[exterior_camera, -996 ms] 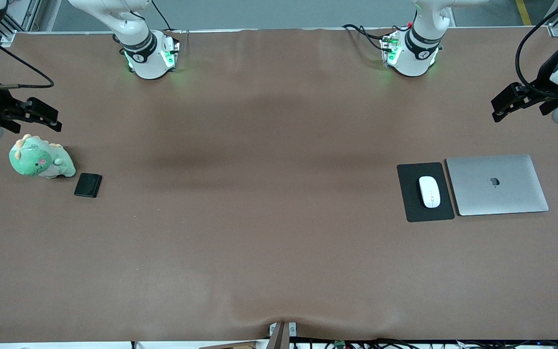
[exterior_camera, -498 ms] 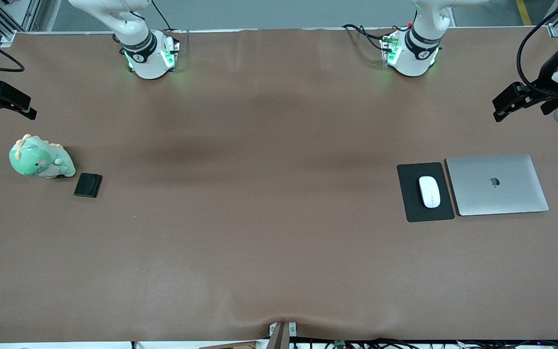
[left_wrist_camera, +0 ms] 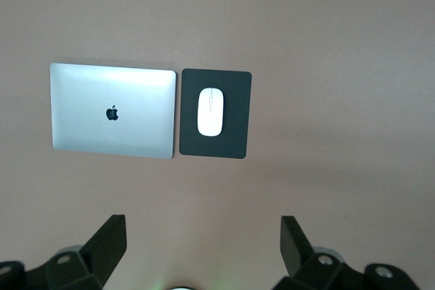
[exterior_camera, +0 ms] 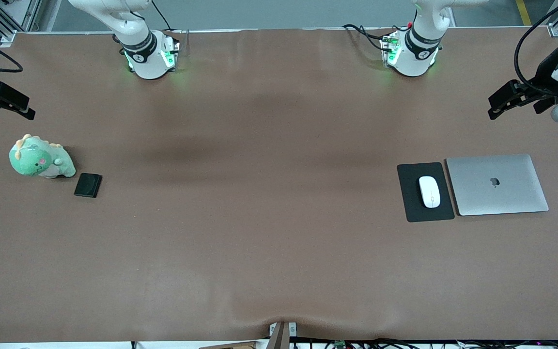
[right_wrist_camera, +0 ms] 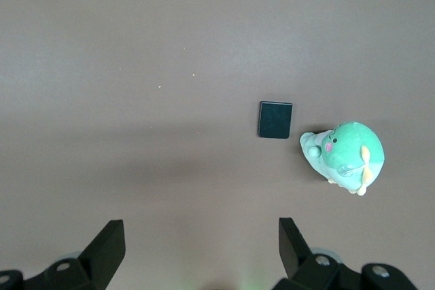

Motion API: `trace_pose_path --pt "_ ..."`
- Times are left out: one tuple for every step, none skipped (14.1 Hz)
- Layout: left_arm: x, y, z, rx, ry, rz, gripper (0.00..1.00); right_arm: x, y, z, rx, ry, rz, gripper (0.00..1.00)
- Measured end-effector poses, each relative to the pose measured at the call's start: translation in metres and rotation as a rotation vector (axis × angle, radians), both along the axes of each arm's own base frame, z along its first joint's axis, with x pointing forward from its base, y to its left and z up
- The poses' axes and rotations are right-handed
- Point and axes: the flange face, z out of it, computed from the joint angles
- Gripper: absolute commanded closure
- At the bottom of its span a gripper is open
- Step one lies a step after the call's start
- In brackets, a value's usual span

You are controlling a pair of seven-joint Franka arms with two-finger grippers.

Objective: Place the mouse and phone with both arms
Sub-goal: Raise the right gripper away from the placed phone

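The white mouse (exterior_camera: 429,191) lies on a black mouse pad (exterior_camera: 412,206) toward the left arm's end of the table, and shows in the left wrist view as the mouse (left_wrist_camera: 210,111). The black phone (exterior_camera: 88,184) lies flat beside a green plush toy toward the right arm's end; the right wrist view shows the phone (right_wrist_camera: 275,119) too. My left gripper (exterior_camera: 493,107) hangs open and empty high over the table's edge, its own view showing the left gripper (left_wrist_camera: 202,222) with wide jaws. My right gripper (exterior_camera: 26,107) is open and empty over the table's other end, seen as the right gripper (right_wrist_camera: 200,223).
A closed silver laptop (exterior_camera: 497,184) lies beside the mouse pad, on the side toward the table's end; it appears as the laptop (left_wrist_camera: 112,110). The green plush dinosaur (exterior_camera: 40,159) sits next to the phone, also seen as the dinosaur (right_wrist_camera: 343,156).
The right gripper has drawn back from above the plush toward the table's end, then held still. The left gripper has shifted only slightly. Mouse and phone have not moved.
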Motion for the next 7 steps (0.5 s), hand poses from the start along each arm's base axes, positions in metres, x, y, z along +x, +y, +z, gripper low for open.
trace_pose_path --pt "0.0001 0.0022 -0.0002 -0.001 0.002 0.004 0.00 0.0001 0.0000 -0.0001 0.000 0.000 0.000 0.00" --pt "0.0001 0.0033 -0.0002 -0.001 0.003 0.006 0.00 0.0002 0.0000 -0.0003 0.000 0.001 0.000 0.00" --pt "0.0001 0.0034 -0.0002 -0.001 0.003 0.006 0.00 0.0002 0.0000 -0.0004 0.000 0.001 0.000 0.00" --pt "0.0000 0.0033 -0.0003 -0.001 0.003 0.006 0.00 0.0004 0.0000 -0.0006 0.000 0.001 0.000 0.00" --pt "0.0000 0.0031 -0.0003 -0.001 0.004 0.006 0.00 0.0006 0.0000 -0.0009 0.000 0.002 0.000 0.00" --pt "-0.0002 0.0029 -0.0004 -0.001 0.005 0.006 0.00 0.0008 0.0000 -0.0014 0.000 0.003 0.000 0.00" --pt "-0.0005 0.0030 -0.0006 -0.001 0.008 0.006 0.00 0.0011 0.0000 -0.0019 0.000 0.004 0.000 0.00"
